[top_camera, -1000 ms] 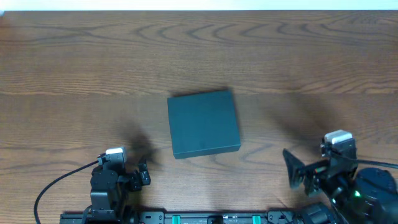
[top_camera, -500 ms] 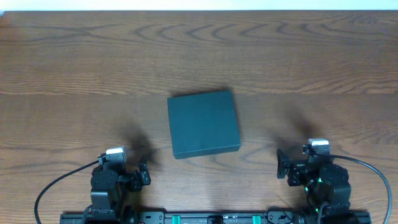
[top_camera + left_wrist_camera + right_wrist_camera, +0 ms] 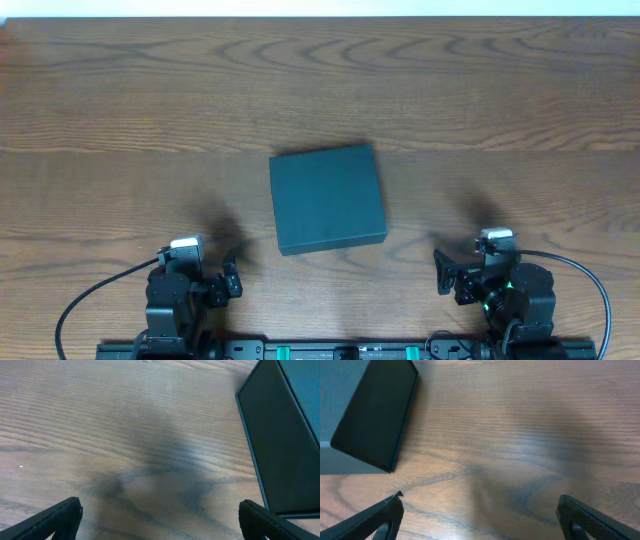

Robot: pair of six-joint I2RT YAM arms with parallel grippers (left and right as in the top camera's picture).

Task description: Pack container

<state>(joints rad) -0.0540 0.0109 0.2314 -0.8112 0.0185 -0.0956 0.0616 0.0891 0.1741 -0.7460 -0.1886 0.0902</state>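
Overhead: the dark teal container (image 3: 327, 198) lies flat, lid closed, mid wooden table (image 3: 120, 120), well apart from both arms. Left gripper (image 3: 231, 281) and right gripper (image 3: 442, 272) sit near the table's front edge, fingers spread wide, both empty.

R gripper (image 3: 480, 512): tips wide apart, nothing btwn | container (image 3: 372, 417): upper left, dark side facing cam | on wood table (image 3: 535, 420)

Brown wood-grain table (image 3: 120, 110) — evenly lit, pale strip along the far edge.
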